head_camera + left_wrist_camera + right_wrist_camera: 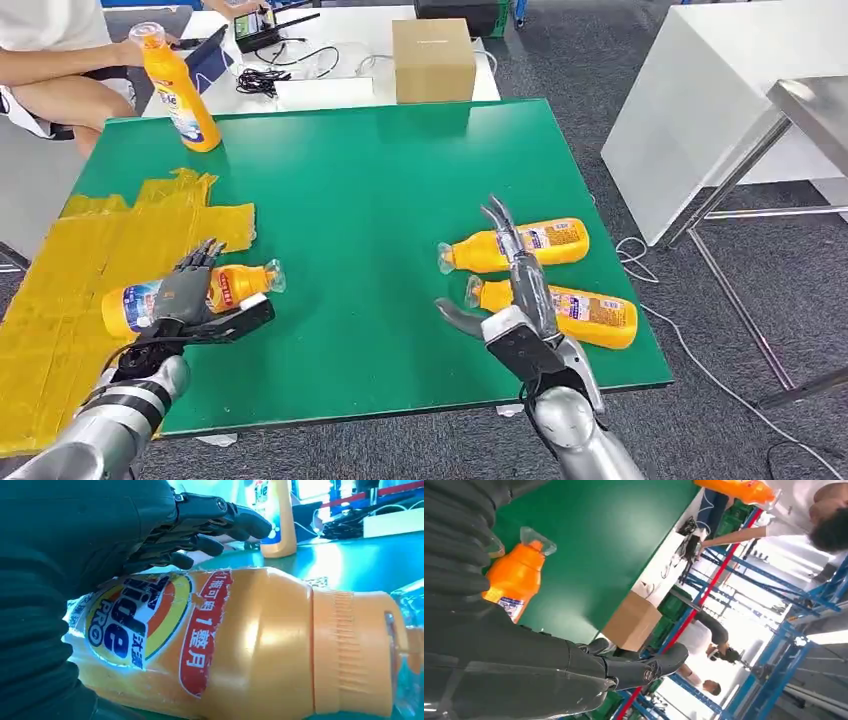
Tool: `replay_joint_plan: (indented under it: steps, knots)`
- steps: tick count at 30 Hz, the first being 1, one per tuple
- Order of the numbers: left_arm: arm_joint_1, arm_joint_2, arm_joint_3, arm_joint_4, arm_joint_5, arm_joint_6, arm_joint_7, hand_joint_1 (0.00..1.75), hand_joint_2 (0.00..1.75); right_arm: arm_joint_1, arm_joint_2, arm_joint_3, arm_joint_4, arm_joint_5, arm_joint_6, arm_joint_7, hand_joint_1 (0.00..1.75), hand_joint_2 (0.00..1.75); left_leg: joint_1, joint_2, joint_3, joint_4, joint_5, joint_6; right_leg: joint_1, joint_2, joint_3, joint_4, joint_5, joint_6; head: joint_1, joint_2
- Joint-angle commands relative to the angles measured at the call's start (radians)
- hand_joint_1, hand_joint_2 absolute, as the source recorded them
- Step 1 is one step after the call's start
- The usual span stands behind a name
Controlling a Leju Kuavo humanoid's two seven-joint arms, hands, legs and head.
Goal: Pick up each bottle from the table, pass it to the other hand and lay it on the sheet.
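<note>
Landmark: green counter (380, 200).

Left robot hand (185, 298) at the counter's near-left part – fingers over the top of a lying bottle (190, 295), thumb under its counter-centre side, but it does not grip that bottle. The bottle lies on its side, clear cap toward the counter's middle, label end over the edge of the yellow sheet (90, 280). Left wrist view shows the same bottle (240, 640) close up, dark fingers (210, 520) stretched out over its label end.

Right robot hand (505, 290) at the counter's near-right part – fingers straight and spread, thumb out toward the counter's middle, holding nothing. It sits above two lying bottles: the nearer bottle (580, 315) close to the counter's right edge, the farther bottle (545, 242) just beyond it, both caps toward the counter's middle. The fingers touch neither.

Sheet covers the counter's left side, crumpled at its far end.

Far-left corner: an upright bottle (180, 92), a person's hand (128, 52) behind it.

Beyond the counter's far edge: a cardboard box (432, 60) on a white table (340, 50) with cables.
</note>
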Motion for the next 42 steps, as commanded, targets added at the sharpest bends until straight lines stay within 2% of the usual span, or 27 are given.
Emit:
replay_joint_plan:
  steps: [1,6,10,20,22,25,30,32,33,34,37,39,40,42]
  knots:
    - [0.031,-0.05,0.089,-0.021,0.082,-0.006,-0.032,0.0,1.75,-0.033,0.019,-0.031,0.071,-0.002,-0.006,0.001,0.0,1.75,-0.001,0.001,0.005,-0.002,-0.001,0.0,-0.001,0.0,0.005,-0.001,-0.001,0.001,0.0,0.0]
    - [0.07,-0.067,0.105,-0.161,0.164,0.037,-0.128,0.0,1.75,-0.024,0.022,-0.042,0.075,-0.002,-0.013,0.001,0.0,1.75,-0.001,0.0,0.005,-0.001,-0.001,0.001,-0.001,-0.002,0.005,-0.001,-0.002,0.002,0.0,0.0]
    - [0.115,-0.067,0.078,-0.331,0.174,0.023,-0.109,0.0,1.75,-0.017,0.027,-0.053,0.073,0.004,-0.022,0.002,0.0,1.75,0.0,0.0,0.0,0.0,0.0,0.001,0.0,-0.002,0.0,-0.001,0.0,0.001,0.0,0.0]
    - [0.121,-0.065,0.079,-0.335,0.185,0.04,-0.123,0.0,1.75,-0.017,0.028,-0.053,0.073,0.006,-0.023,0.002,0.0,1.75,0.0,0.0,0.0,-0.001,0.0,0.0,0.0,-0.002,0.0,-0.001,-0.001,0.001,0.0,0.0]
    - [0.149,-0.073,0.08,-0.434,0.242,0.076,-0.178,0.0,1.75,-0.01,0.03,-0.06,0.069,0.011,-0.03,0.002,0.0,1.75,0.0,0.0,0.001,-0.001,-0.001,0.001,0.0,-0.001,0.0,-0.001,-0.001,0.001,0.0,0.0]
    - [0.204,-0.07,0.075,-0.602,0.246,0.124,-0.16,0.0,1.75,-0.002,0.032,-0.063,0.061,0.023,-0.046,0.0,0.0,1.75,0.0,0.001,-0.001,0.0,0.0,0.001,0.0,-0.001,-0.001,0.0,-0.001,0.001,0.0,0.0]
    - [0.258,-0.079,0.079,-0.727,0.271,0.173,-0.186,0.0,1.75,0.0,0.028,-0.069,0.057,0.036,-0.074,0.002,0.0,1.75,-0.001,0.001,0.003,0.0,-0.002,0.001,0.0,-0.001,0.002,0.0,-0.003,0.002,0.0,0.0]
    - [0.276,-0.092,0.073,-0.757,0.316,0.192,-0.224,0.0,1.75,-0.011,0.004,-0.067,0.067,0.105,-0.106,0.019,0.0,1.75,-0.001,0.001,0.002,0.0,-0.002,0.001,0.0,-0.001,0.002,0.0,-0.002,0.001,0.0,0.0]
    - [0.29,-0.102,0.064,-0.784,0.35,0.192,-0.247,0.0,1.75,-0.033,-0.047,-0.053,0.083,0.235,-0.118,0.067,0.0,1.75,0.0,0.0,0.0,0.0,-0.001,0.001,0.0,-0.001,0.0,-0.001,-0.001,0.001,0.0,0.0]
    - [0.302,-0.104,0.054,-0.811,0.365,0.185,-0.253,0.0,1.75,-0.06,-0.113,-0.027,0.108,0.333,-0.074,0.128,0.0,1.75,-0.001,0.001,0.001,0.0,-0.001,0.001,-0.001,-0.001,0.001,-0.001,-0.002,0.002,0.0,0.0]
    - [0.339,-0.104,0.03,-0.88,0.449,0.132,-0.277,0.0,1.75,-0.179,-0.272,0.003,0.2,0.395,0.085,0.209,0.0,1.75,-0.001,0.002,0.0,0.0,-0.001,0.002,-0.001,0.0,0.0,-0.001,0.0,0.002,0.0,0.0]
    - [0.356,-0.105,0.028,-0.902,0.494,0.109,-0.293,0.0,1.75,-0.253,-0.317,0.001,0.261,0.385,0.127,0.205,0.0,1.75,-0.002,0.004,0.001,0.001,-0.002,0.003,-0.002,0.002,0.001,-0.001,-0.001,0.004,0.0,0.0]
    - [0.371,-0.108,0.02,-0.93,0.585,0.051,-0.33,0.0,1.75,-0.314,-0.35,0.02,0.307,0.392,0.165,0.214,0.0,1.75,-0.002,0.003,-0.001,0.001,-0.001,0.002,-0.002,0.002,-0.001,-0.001,0.0,0.003,0.0,0.0]
    - [0.394,-0.112,0.021,-0.97,0.68,-0.015,-0.362,0.0,1.75,-0.39,-0.364,0.034,0.37,0.397,0.185,0.217,0.0,1.75,-0.004,0.004,-0.001,0.001,0.0,0.004,-0.004,0.002,-0.002,0.0,0.001,0.004,0.0,0.0]
